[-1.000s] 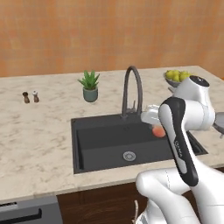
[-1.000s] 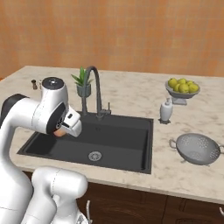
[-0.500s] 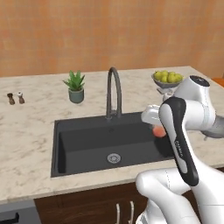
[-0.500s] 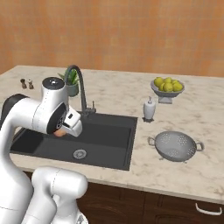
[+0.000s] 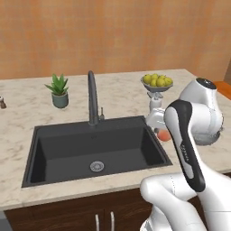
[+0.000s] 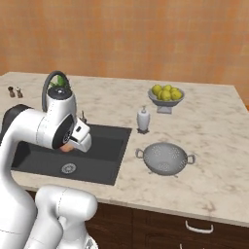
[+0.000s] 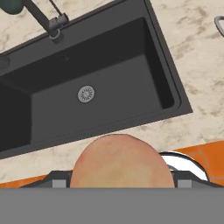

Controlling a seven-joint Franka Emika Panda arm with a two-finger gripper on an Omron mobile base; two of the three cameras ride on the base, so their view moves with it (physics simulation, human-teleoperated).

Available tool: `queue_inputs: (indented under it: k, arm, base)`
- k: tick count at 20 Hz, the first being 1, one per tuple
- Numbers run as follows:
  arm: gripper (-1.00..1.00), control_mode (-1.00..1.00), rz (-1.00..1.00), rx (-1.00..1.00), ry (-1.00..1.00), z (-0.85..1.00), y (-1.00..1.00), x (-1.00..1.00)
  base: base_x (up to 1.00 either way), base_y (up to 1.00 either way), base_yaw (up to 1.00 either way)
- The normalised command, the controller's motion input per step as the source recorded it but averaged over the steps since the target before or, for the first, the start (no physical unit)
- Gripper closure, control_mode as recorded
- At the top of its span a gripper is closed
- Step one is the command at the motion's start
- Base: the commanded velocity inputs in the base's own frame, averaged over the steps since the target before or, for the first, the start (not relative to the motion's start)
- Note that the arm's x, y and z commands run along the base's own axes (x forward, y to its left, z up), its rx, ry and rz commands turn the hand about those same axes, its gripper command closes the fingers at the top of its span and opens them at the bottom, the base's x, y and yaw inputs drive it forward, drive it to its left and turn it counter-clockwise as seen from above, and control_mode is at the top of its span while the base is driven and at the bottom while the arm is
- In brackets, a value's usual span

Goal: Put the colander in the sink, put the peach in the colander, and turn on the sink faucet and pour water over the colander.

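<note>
My gripper (image 7: 121, 183) is shut on the peach (image 7: 122, 162), an orange-pink fruit at the bottom of the hand view. The peach (image 5: 163, 135) hangs by the sink's right rim in the left base view and shows under the hand (image 6: 68, 148) in the right base view. The dark sink (image 7: 113, 94) lies below and ahead, with its round drain (image 7: 86, 94). The silver colander (image 6: 166, 158) stands on the counter right of the sink (image 6: 99, 146), apart from the gripper. The dark gooseneck faucet (image 5: 91, 97) rises behind the basin (image 5: 67, 149).
A grey pedestal bowl of yellow-green fruit (image 6: 166, 95) stands at the back right, with a white soap dispenser (image 6: 142, 119) in front of it. A potted plant (image 5: 58, 90) sits back left of the faucet. Two small shakers (image 6: 14, 91) are at the far left.
The whole scene has slid left in both base views, so the base has driven right. The arm keeps its pose with the peach in the gripper.
</note>
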Motion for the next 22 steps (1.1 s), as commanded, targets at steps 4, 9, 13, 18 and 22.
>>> queue_inputs:
  k: [4,9,13,18,22]
  arm:
    - [1.00,1.00,0.00,0.00,0.00,0.00,0.00,0.00]
    - [1.00,1.00,0.00,0.00,0.00,0.00,0.00,0.00]
    - [1.00,1.00,0.00,0.00,0.00,0.00,0.00,0.00]
    - [1.00,1.00,0.00,0.00,0.00,0.00,0.00,0.00]
    - [1.00,-1.00,0.00,-0.01,0.09,-0.04,-0.40,0.14]
  base:
    - [0.10,-0.14,0.00]
    - [0.00,0.00,0.00]
    - [0.00,0.00,0.00]
    - [0.00,0.00,0.00]
    - [0.00,0.00,0.00]
